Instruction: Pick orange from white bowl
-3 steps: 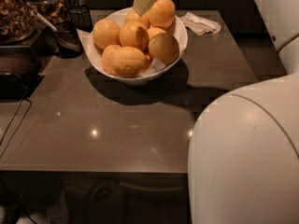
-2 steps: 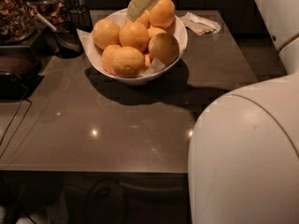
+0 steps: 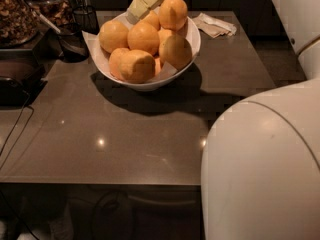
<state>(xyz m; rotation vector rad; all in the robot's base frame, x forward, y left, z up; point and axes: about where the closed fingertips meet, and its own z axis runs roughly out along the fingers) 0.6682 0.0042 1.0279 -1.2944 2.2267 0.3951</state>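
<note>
The white bowl (image 3: 150,86) stands at the back middle of the dark table, lined with white paper and piled with several oranges. The topmost orange (image 3: 173,12) sits at the back right of the pile, and others lie at the left (image 3: 113,35) and the front (image 3: 136,65). My cream-coloured gripper (image 3: 145,1) reaches down from the top edge to the back of the pile. It is just left of the topmost orange and touching or very close to it. Its upper part is cut off by the frame edge.
A dark glass jar of granola (image 3: 14,14) and a black mesh cup (image 3: 85,17) stand at the back left, with a dark scoop (image 3: 70,43) beside the bowl. A crumpled napkin (image 3: 216,25) lies at the back right. My white body (image 3: 265,164) fills the lower right. Cables hang at the left.
The gripper has opened fully at the back of the pile. The oranges and the bowl have not visibly moved.
</note>
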